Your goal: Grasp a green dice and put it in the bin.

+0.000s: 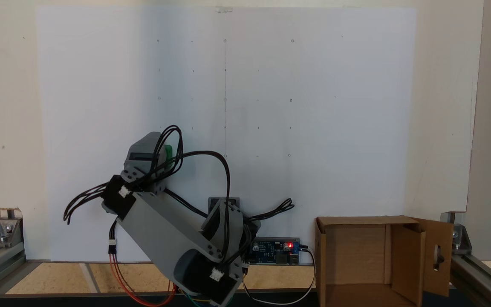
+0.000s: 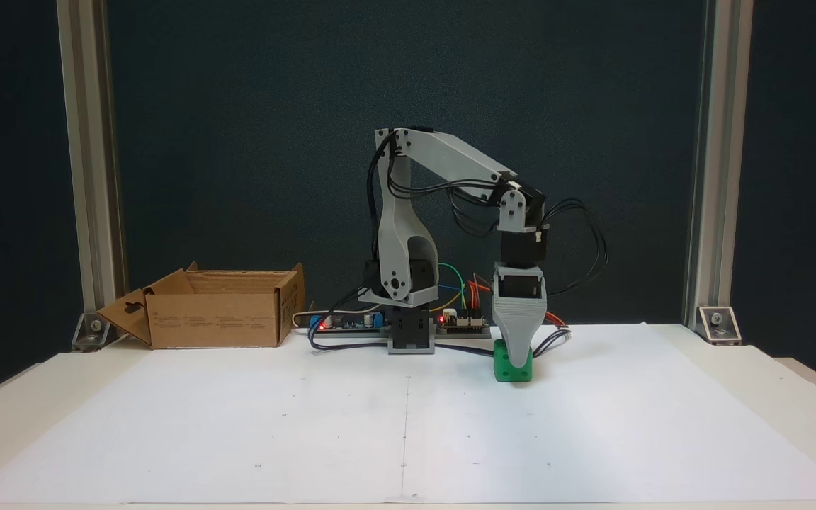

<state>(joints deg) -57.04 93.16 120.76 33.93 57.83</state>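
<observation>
Paper, a big white sheet with a faint centre line and small dots, covers most of the table in both fixed views. Aluminium posts stand at the back corners of the table, set in metal brackets.

Next in size is the arm, grey with black motors and looping black cables. In the fixed view from the front, its base sits at the back edge of the paper, the upper link slopes down to the right, and the wrist hangs straight down. In the fixed view from above, the arm reaches up and to the left from its base.

The bin stands on the table at the back, well apart from the arm, left of the base in the front view. In the view from above it is at the lower right, open, with its slotted flap swung outward.

A blue circuit board with a red light lies just beside the base.

The gripper points down, its tapered grey jaw reaching over the top of the dice, which sits on the paper right of the base. Only one jaw shows, so I cannot tell whether the jaws are closed on the dice. From above, a bit of green dice peeks out beside the gripper's head.
</observation>
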